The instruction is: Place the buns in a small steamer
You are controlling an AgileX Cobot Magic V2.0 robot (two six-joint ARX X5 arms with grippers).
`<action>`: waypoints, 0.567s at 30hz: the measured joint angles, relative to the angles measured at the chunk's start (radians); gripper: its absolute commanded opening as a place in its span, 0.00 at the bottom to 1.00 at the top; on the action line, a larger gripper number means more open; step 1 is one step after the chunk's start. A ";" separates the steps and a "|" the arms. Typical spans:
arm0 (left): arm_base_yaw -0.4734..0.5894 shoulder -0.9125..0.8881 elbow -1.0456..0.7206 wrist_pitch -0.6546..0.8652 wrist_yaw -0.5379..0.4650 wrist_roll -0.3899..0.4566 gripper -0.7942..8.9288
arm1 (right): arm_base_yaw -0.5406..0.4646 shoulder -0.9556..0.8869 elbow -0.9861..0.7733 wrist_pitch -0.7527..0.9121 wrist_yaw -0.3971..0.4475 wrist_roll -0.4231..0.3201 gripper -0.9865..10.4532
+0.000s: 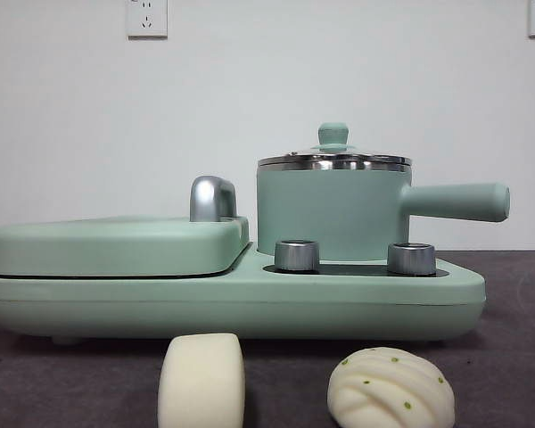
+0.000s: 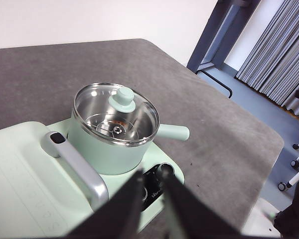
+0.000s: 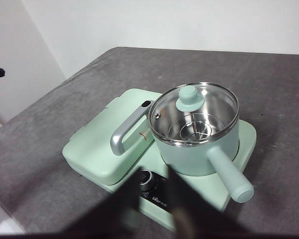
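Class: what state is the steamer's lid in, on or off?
On. The lid sits level on the steamer rim, knob up.

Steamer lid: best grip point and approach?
Take the green knob at the centre of the lid, claw coming straight down from above. It stands proud and upright; the glass around it is flat and its steel rim sits flush on the small steamer.

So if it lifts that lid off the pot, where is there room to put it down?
Bare grey table lies open beyond the small steamer, on the side its handle points to. The flat lid of the griddle section is also bare. In front of the cooker it is crowded: the plain bun and the pleated bun sit there.
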State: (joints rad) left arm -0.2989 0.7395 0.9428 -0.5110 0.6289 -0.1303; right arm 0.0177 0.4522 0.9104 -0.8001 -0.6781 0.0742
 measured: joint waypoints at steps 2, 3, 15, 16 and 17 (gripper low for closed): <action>0.000 0.005 0.000 0.000 0.000 0.000 0.48 | 0.000 0.000 0.000 0.000 0.000 0.000 0.52; 0.000 0.008 0.000 0.000 0.000 0.000 0.54 | 0.000 0.000 0.000 0.000 0.000 0.000 0.54; 0.000 0.029 0.000 0.015 -0.002 0.007 0.57 | 0.000 0.000 0.000 0.000 -0.001 0.000 0.54; 0.000 0.038 0.000 0.022 -0.002 0.006 0.57 | 0.000 0.000 0.000 0.000 -0.001 0.000 0.54; 0.000 0.051 0.003 0.021 -0.002 0.006 0.57 | 0.000 0.000 0.000 0.000 -0.001 0.000 0.54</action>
State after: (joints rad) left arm -0.2989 0.7910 0.9459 -0.4896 0.6270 -0.1238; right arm 0.0177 0.4522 0.9104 -0.8005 -0.6792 0.0746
